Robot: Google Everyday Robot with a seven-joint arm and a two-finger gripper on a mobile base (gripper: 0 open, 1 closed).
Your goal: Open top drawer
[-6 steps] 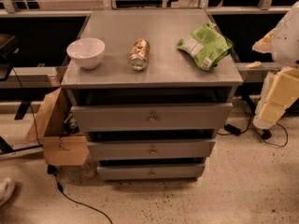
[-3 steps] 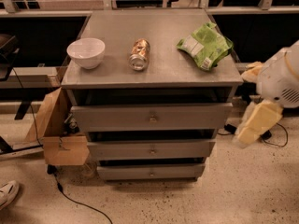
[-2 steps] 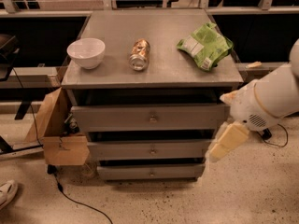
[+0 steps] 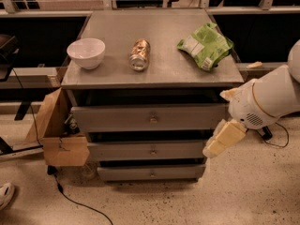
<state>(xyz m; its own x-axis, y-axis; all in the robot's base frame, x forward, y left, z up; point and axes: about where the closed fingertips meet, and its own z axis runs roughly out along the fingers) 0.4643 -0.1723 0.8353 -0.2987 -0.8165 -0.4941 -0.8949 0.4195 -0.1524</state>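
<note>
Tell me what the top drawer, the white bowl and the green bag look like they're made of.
Top drawer: likely metal, matte grey with a dull sheen. Bowl: ceramic or plastic, smooth glossy white; can't tell which. Green bag: thin plastic film, crinkled and creased. The gripper, cream and plastic-looking, hangs right of the drawer fronts, clear of the knob.

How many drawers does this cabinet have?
3, stacked: top drawer, middle drawer below it, bottom drawer lowest. The pincer hangs right of the middle one.
</note>
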